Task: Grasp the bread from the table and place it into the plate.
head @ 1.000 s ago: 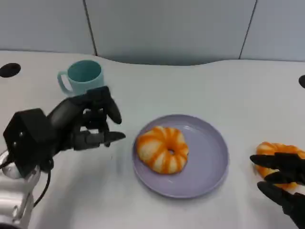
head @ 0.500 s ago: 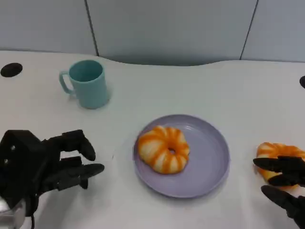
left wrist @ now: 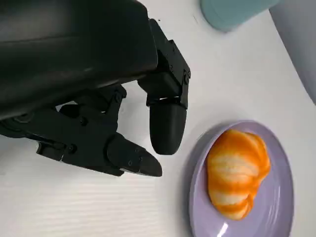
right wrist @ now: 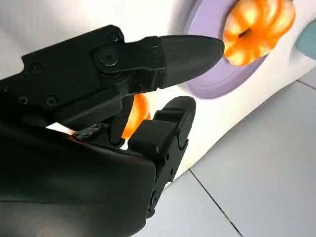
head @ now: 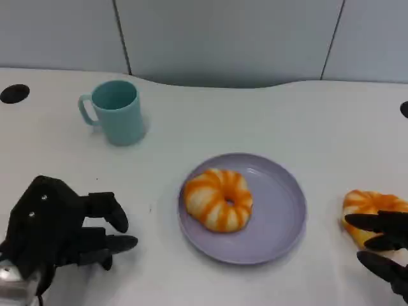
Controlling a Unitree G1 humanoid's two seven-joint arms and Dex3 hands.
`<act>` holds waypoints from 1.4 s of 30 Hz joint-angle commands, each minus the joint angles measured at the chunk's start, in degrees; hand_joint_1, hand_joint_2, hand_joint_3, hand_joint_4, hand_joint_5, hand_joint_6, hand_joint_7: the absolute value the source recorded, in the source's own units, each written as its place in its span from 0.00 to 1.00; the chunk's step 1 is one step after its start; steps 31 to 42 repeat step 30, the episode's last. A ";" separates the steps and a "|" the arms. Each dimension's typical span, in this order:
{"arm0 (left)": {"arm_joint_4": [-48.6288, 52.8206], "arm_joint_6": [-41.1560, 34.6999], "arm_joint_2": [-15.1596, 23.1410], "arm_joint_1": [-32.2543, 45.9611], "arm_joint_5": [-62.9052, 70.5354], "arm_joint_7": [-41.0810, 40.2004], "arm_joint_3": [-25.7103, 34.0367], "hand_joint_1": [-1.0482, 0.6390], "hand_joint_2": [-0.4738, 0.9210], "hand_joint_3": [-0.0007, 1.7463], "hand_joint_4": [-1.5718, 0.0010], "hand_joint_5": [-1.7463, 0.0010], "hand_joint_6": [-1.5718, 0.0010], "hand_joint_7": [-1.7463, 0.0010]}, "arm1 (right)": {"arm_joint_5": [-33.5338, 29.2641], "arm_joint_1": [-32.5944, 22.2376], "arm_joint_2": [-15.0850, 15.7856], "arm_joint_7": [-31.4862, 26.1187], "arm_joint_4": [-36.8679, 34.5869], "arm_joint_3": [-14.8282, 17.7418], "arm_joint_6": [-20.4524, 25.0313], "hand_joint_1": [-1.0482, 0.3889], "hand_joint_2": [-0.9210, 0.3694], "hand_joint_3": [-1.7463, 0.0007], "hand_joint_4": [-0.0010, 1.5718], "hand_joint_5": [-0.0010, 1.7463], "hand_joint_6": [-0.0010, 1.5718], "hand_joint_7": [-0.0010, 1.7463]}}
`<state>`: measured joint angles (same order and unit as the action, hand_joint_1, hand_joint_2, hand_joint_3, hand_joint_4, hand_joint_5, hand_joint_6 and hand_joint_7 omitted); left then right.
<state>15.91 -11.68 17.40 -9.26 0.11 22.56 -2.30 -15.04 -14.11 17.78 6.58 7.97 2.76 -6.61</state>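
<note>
A ring-shaped bread [head: 218, 199], glossy orange with pale stripes, lies in my round lilac plate [head: 280, 217], toward its left side; the plate looks smooth and shallow with a raised rim. A second striped orange bread [head: 368, 207] rests on the matte white surface [head: 255, 121] to the right of the plate, partly under my right hand [head: 382, 245]. That hand's black, hard-shelled fingers [right wrist: 190, 52] stand apart over the bread, and I cannot tell whether they touch it; they are not closed on it. My left hand [head: 64, 226] sits near the left edge, well apart from the plate, its fingers [left wrist: 167, 126] only slightly apart and holding nothing. A smooth teal mug [head: 115, 111] with a handle stands upright at the far left.
</note>
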 commanded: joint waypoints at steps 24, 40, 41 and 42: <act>3.72 1.49 -1.02 -2.87 2.29 -3.05 -0.43 0.46 0.96 0.00 0.47 0.00 0.58 0.00 | 2.45 2.89 1.05 -1.12 -7.14 1.76 -5.31 0.57 0.00 0.87 0.46 0.42 0.57 0.02; 3.98 2.74 -1.81 -2.45 1.64 -3.18 -0.15 0.46 0.96 0.00 0.46 0.00 0.58 0.00 | 2.49 2.47 1.37 -1.25 -7.29 1.98 -5.12 0.57 0.00 0.87 0.45 0.42 0.57 0.02; 3.98 2.74 -1.81 -2.45 1.64 -3.18 -0.15 0.46 0.96 0.00 0.46 0.00 0.58 0.00 | 2.49 2.47 1.37 -1.25 -7.29 1.98 -5.12 0.57 0.00 0.87 0.45 0.42 0.57 0.02; 3.98 2.74 -1.81 -2.45 1.64 -3.18 -0.15 0.46 0.96 0.00 0.46 0.00 0.58 0.00 | 2.49 2.47 1.37 -1.25 -7.29 1.98 -5.12 0.57 0.00 0.87 0.45 0.42 0.57 0.02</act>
